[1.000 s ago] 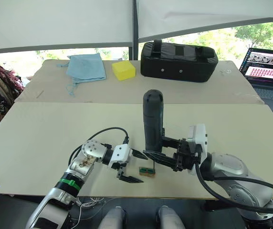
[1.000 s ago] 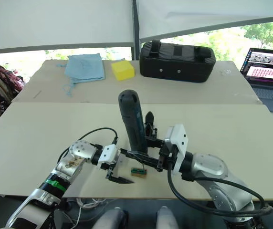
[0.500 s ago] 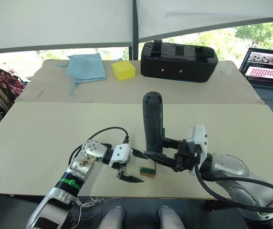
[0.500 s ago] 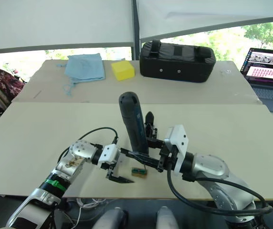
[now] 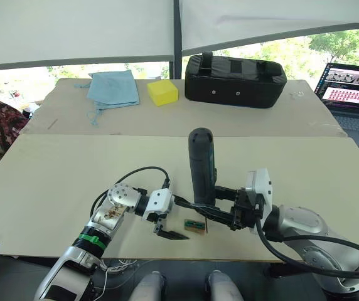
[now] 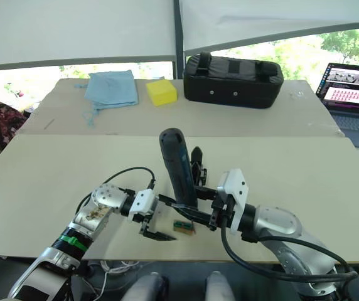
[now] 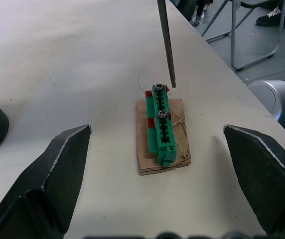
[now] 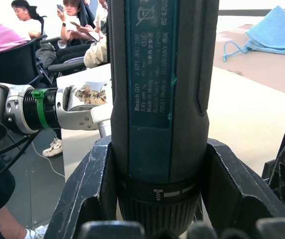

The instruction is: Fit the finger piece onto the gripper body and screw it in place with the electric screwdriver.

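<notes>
Beside beige table (indoors): laptop.

Two pale tables pushed together, under white blinds. On the far table, a big black case. Left of the case, a yellow block, then a blue cloth. Right of the case, an open laptop. Behind the case, sunny windows with green trees.

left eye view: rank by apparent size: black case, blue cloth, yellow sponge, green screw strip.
1. black case
2. blue cloth
3. yellow sponge
4. green screw strip, smallest despite sitting nearest the camera.
</notes>
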Robot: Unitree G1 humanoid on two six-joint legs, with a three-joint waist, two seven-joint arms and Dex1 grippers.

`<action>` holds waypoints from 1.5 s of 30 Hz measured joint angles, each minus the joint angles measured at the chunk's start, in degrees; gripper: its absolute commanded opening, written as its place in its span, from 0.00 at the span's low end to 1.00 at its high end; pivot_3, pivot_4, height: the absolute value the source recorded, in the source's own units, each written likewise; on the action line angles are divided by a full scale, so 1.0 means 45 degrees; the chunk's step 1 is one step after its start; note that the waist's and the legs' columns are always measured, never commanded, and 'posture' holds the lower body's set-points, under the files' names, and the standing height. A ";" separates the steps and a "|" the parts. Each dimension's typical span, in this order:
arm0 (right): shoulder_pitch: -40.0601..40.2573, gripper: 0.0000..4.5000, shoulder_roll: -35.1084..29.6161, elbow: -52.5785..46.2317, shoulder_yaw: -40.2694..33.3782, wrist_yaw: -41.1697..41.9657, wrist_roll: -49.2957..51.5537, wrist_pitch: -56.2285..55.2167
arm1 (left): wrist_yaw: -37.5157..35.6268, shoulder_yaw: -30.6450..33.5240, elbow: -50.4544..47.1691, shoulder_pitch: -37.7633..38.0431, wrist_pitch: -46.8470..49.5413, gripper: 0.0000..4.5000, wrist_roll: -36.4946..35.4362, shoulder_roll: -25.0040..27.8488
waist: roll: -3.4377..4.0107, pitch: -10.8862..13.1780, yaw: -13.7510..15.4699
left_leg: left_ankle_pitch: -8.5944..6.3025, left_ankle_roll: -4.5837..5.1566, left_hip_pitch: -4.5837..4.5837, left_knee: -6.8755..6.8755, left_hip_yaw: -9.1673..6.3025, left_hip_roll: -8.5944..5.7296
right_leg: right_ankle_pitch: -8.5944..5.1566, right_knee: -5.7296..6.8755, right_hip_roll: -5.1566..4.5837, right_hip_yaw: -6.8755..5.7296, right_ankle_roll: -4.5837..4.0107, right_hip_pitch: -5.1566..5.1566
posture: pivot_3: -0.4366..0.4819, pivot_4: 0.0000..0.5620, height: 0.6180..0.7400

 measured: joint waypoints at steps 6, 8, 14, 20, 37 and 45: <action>-0.0388 0.43 0.0142 -0.0042 -0.0354 -0.0164 0.0376 0.0020 | -0.0065 -0.0109 -0.0001 0.0001 0.0006 1.00 -0.0002 -0.0004 | 0.0000 0.0000 -0.0001 | 0.0000 0.0000 0.0001 0.0000 0.0000 0.0001 | 0.0000 0.0000 0.0002 -0.0001 0.0000 0.0000 | 0.48 0.27 1.00; -0.0479 0.43 0.0279 -0.0042 -0.0351 -0.0206 0.0376 0.0016 | -0.0114 -0.0136 -0.0001 0.0001 0.0026 1.00 -0.0004 -0.0007 | 0.0000 0.0000 -0.0003 | 0.0000 0.0000 0.0001 0.0000 0.0000 -0.0001 | 0.0000 0.0000 0.0000 0.0001 0.0000 0.0000 | 0.48 0.27 1.00; -0.0527 0.43 0.0444 -0.0048 -0.0311 -0.0214 0.0174 -0.0090 | -0.0121 -0.0145 -0.0001 0.0001 0.0044 1.00 -0.0003 -0.0024 | 0.0000 0.0000 0.0001 | 0.0000 0.0000 0.0000 0.0000 0.0000 -0.0002 | 0.0000 0.0000 0.0000 0.0000 0.0000 0.0001 | 0.48 0.27 1.00; -0.0519 0.43 0.0509 -0.0048 -0.0304 -0.0214 0.0101 -0.0130 | -0.0120 -0.0173 -0.0001 0.0001 0.0039 1.00 0.0000 -0.0024 | 0.0000 0.0000 -0.0004 | 0.0000 0.0000 0.0001 0.0000 0.0000 0.0000 | 0.0000 0.0000 0.0001 0.0000 0.0000 0.0000 | 0.48 0.27 1.00; -0.0349 0.43 0.0548 -0.0087 -0.0226 -0.0033 -0.0117 -0.0173 | 0.0005 -0.0180 0.0059 0.0001 -0.0030 1.00 0.0010 -0.0065 | 0.0000 0.0000 0.0000 | 0.0000 0.0000 0.0001 0.0000 0.0000 -0.0001 | 0.0000 0.0000 0.0000 0.0001 0.0000 0.0000 | 0.48 0.27 1.00; -0.0285 0.43 0.0545 -0.0088 -0.0162 0.0042 -0.0404 -0.0194 | 0.0019 -0.0262 0.0061 0.0005 -0.0345 1.00 0.0058 -0.0093 | 0.0000 0.0000 0.0001 | 0.0000 0.0000 0.0001 0.0000 0.0000 -0.0002 | 0.0000 0.0000 0.0000 0.0001 0.0000 0.0000 | 0.48 0.27 1.00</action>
